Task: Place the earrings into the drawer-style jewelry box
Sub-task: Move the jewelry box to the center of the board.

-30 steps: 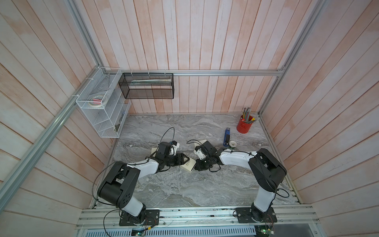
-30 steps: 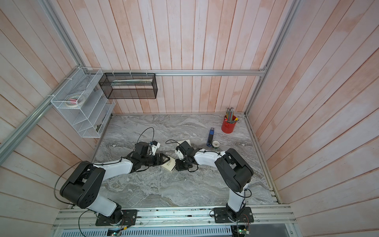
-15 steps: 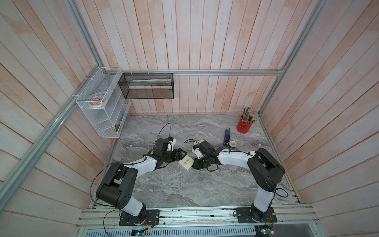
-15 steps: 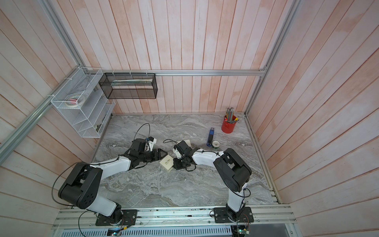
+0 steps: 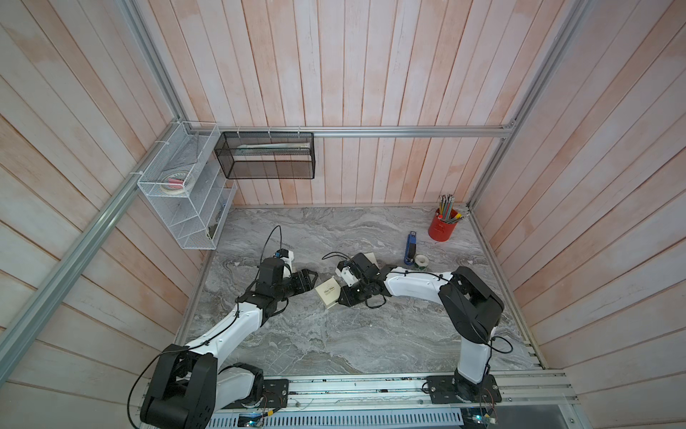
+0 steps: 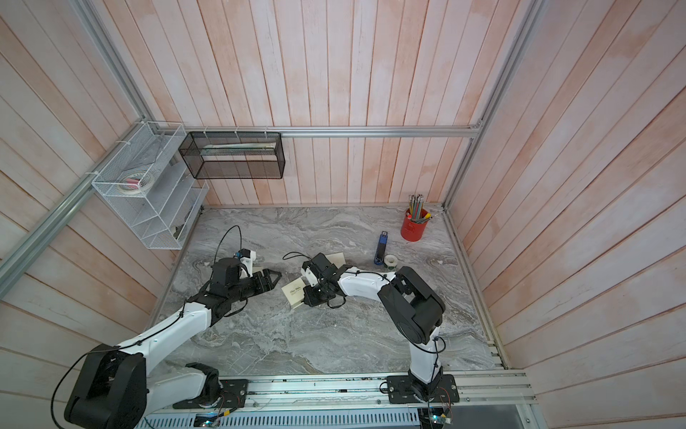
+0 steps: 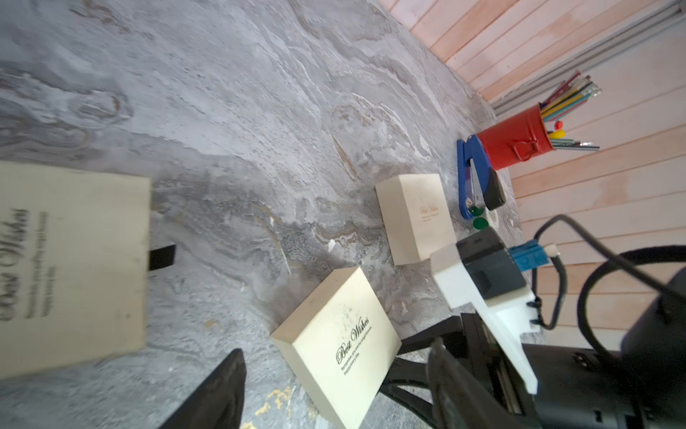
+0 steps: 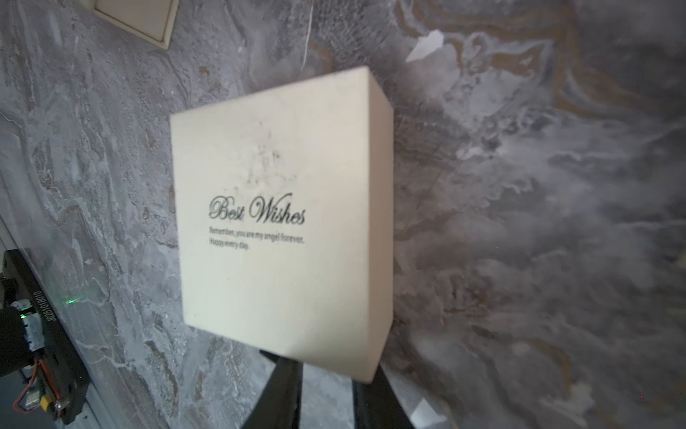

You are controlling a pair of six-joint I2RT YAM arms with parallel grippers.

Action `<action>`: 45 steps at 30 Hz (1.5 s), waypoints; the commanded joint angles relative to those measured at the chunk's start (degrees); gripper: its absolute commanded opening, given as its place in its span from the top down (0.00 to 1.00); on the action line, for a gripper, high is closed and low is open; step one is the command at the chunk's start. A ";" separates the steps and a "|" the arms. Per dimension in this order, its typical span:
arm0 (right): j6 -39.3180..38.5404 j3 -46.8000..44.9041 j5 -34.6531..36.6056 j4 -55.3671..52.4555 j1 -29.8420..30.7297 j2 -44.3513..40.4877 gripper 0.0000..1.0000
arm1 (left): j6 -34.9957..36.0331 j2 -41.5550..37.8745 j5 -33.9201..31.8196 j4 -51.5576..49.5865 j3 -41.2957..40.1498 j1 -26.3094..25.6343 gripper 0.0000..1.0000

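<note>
Earrings nowhere in sight, box (image 5: 328,295) shut on the counter (image 5: 334,345) between my two claws.
I judge the job all but done: no drawer is pulled out and the earrings are most likely inside. My left claw (image 5: 311,276) hangs wide and empty just beside the box, not touching. My right claw (image 8: 326,395) sits narrowly parted at the box's opposite end; I cannot tell whether it pinches anything. Only backing off or setting the box in place remains.
</note>
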 commanded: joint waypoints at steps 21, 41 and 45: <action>-1.27 21.76 -1.51 -1.50 -1.17 11.86 0.76 | -0.49 -6.05 -4.13 -5.29 -1.14 2.15 0.18; 4.06 -2.92 -1.84 3.47 -26.67 -7.04 0.44 | 0.10 23.36 1.56 12.48 16.39 -13.26 0.18; 3.42 -0.44 -3.87 3.52 -26.63 -3.30 0.47 | -1.33 26.02 2.56 13.74 17.82 -13.39 0.18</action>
